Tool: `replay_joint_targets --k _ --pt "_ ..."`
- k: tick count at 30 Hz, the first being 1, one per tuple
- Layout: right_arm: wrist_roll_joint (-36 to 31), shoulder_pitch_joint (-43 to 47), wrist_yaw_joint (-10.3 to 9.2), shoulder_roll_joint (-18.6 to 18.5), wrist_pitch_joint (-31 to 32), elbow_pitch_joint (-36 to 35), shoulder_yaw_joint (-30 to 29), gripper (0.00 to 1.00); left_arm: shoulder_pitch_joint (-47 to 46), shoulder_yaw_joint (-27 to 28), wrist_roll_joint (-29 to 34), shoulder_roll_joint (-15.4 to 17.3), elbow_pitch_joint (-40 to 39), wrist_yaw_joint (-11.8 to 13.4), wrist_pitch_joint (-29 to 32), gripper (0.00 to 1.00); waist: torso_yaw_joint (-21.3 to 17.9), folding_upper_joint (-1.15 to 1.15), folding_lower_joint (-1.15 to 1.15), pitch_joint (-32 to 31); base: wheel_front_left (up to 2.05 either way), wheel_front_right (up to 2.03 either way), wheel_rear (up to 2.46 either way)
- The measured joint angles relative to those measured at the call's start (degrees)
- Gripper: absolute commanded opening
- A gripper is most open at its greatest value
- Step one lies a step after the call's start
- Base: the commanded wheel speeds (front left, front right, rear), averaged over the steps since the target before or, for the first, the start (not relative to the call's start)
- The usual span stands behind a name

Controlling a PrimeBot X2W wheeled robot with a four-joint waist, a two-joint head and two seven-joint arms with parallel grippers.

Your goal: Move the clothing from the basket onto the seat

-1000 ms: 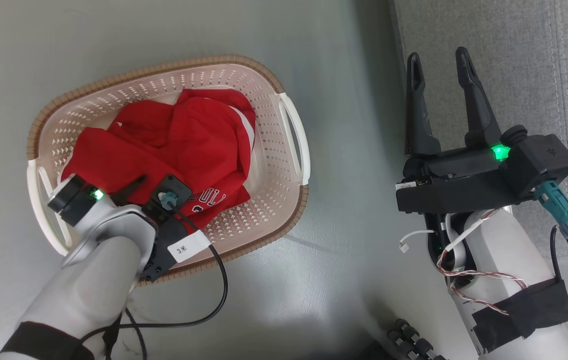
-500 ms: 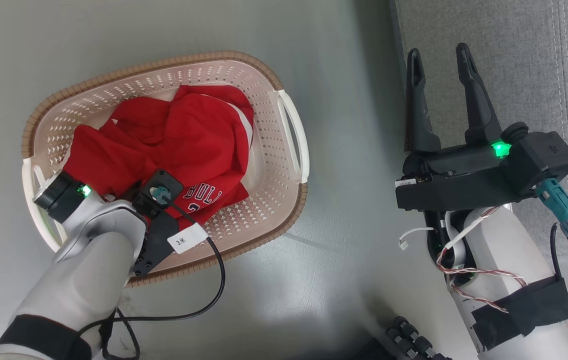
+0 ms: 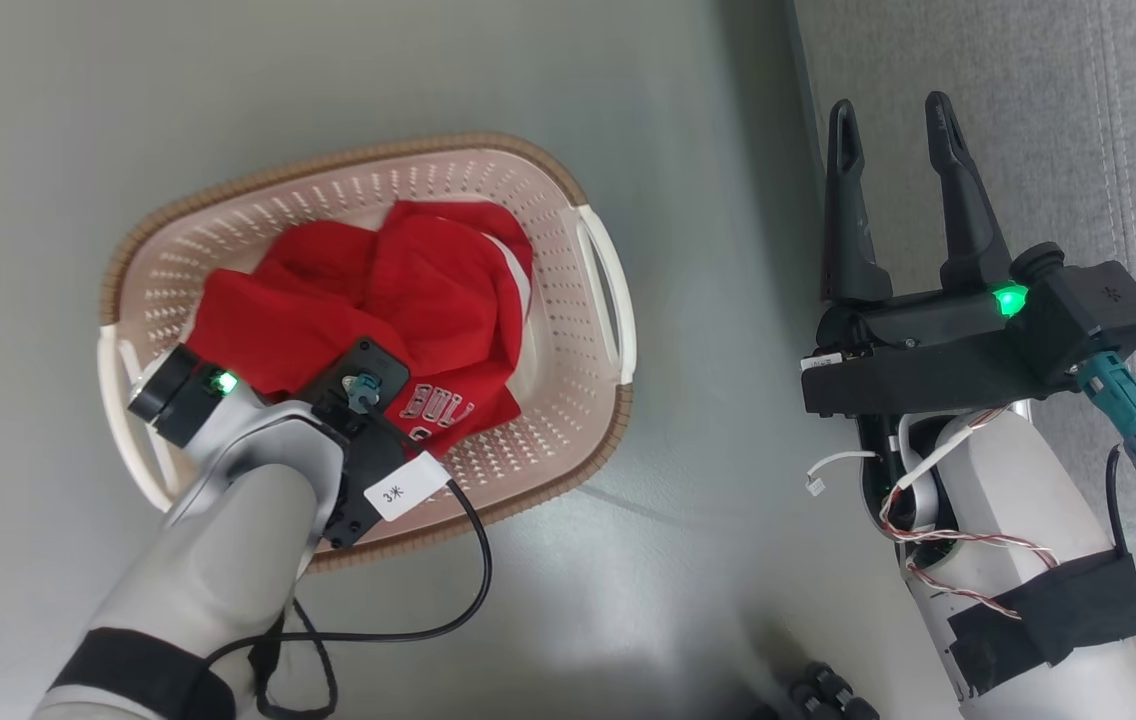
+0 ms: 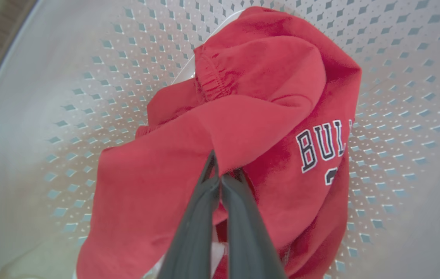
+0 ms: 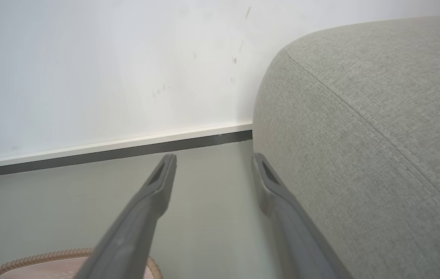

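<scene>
The cream basket (image 3: 348, 160) with a brown rim stands on the floor at the left, with the red clothing (image 3: 428, 290) bunched inside it, its dark lettering (image 3: 438, 405) facing up. My left gripper (image 4: 220, 172) is shut on a fold of the red clothing (image 4: 262, 77), above the perforated basket wall (image 4: 49, 97). In the head view my left wrist covers those fingers. My right gripper (image 3: 889, 102) is open with nothing in it, hovering at the left edge of the grey seat (image 3: 1058, 120). In the right wrist view it (image 5: 215, 156) points at the floor beside the seat (image 5: 359, 116).
Grey floor lies between basket and seat. A white wall with a dark baseboard (image 5: 107, 149) stands ahead of the right gripper. A black cable (image 3: 468, 590) loops from my left wrist over the floor. Dark wheels (image 3: 828, 695) show at the bottom edge.
The camera has shifted, so the whole picture sits lower and to the right. My left wrist rose a little, and its gripper has shut. The right gripper stays open.
</scene>
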Motion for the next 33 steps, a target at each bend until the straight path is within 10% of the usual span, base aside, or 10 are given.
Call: replay_joint_targets --k 33 --pt "-0.98 5.76 2.38 -5.95 0.0 5.05 -1.99 1.0 10.21 11.51 -17.19 -5.33 -5.2 -3.03 -14.12 0.0 9.78 -0.01 -0.01 -19.44 0.0 0.0 0.0"
